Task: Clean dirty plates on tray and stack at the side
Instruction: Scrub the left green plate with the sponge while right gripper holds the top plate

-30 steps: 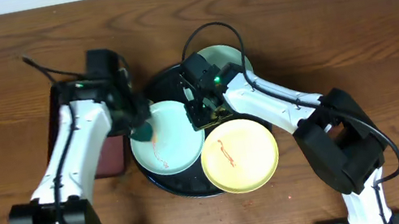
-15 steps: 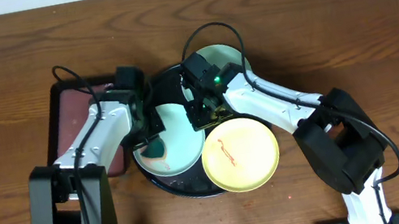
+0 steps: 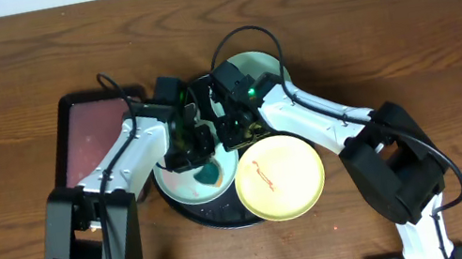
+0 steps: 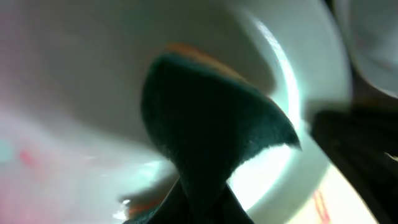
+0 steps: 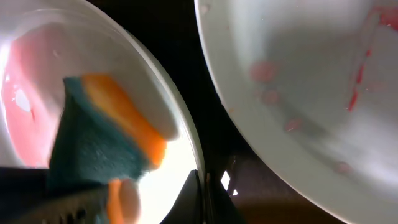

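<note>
The left pincer (image 3: pixel 202 158) pinches a green sponge (image 3: pixel 210 175) and presses it on a mint plate (image 3: pixel 179 184). This plate sits on the left of the round black tray (image 3: pixel 218 219). The right pincer (image 3: pixel 234 134) is pressed together at this plate's rim. The yellow plate (image 3: pixel 279 176) with red marks lies just beside it. The right arm covers part of another mint plate (image 3: pixel 263 65). A red tray (image 3: pixel 90 140) lies to the left.

Wears white shells between chunky black joints on left arm (image 3: pixel 122 158) and right arm (image 3: pixel 310 117). Trails thin looping black cables (image 3: pixel 234 37). Glows at one small green light (image 3: pixel 249 91).
</note>
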Robot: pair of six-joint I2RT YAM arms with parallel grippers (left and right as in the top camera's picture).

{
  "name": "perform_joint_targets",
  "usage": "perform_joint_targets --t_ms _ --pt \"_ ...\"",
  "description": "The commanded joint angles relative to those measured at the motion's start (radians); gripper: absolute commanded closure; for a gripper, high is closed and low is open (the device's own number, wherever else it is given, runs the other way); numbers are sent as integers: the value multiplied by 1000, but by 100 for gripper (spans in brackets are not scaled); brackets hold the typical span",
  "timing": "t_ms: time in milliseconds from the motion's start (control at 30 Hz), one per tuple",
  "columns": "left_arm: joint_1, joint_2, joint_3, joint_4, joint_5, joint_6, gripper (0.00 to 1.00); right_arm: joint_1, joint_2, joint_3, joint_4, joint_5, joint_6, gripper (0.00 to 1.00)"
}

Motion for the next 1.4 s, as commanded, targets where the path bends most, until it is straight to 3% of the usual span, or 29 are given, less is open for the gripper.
perform_joint_targets --t_ms 0,100,200,333,633,900,1000,1133,1233,1367 --pt "14 19 -14 -2 -406 -152 93 -4 8 18 2 -24 -14 99" --pt "14 19 -14 -8 -653 -243 93 -4 8 18 1 -23 -14 99" --pt "14 19 -14 -10 -691 -248 93 -4 8 18 0 -23 -18 99" --pt "2 19 -14 -41 -558 -219 93 -4 8 17 -1 -23 -17 99" --pt "-28 19 -14 -106 -10 36 93 -4 8 17 -3 -16 -17 99" --pt "-25 19 -14 61 27 29 93 -4 8 17 1 -16 -17 99" --pt "-25 19 -14 156 -58 8 93 -4 8 17 2 -16 -17 99" --pt "-25 19 -14 206 -302 -47 93 -5 8 17 1 -16 -17 99" --pt "-25 19 -14 155 -531 -92 93 -6 8 17 -3 -16 -17 99" --pt "-25 19 -14 52 -633 -109 92 -9 8 17 -3 -16 -17 99"
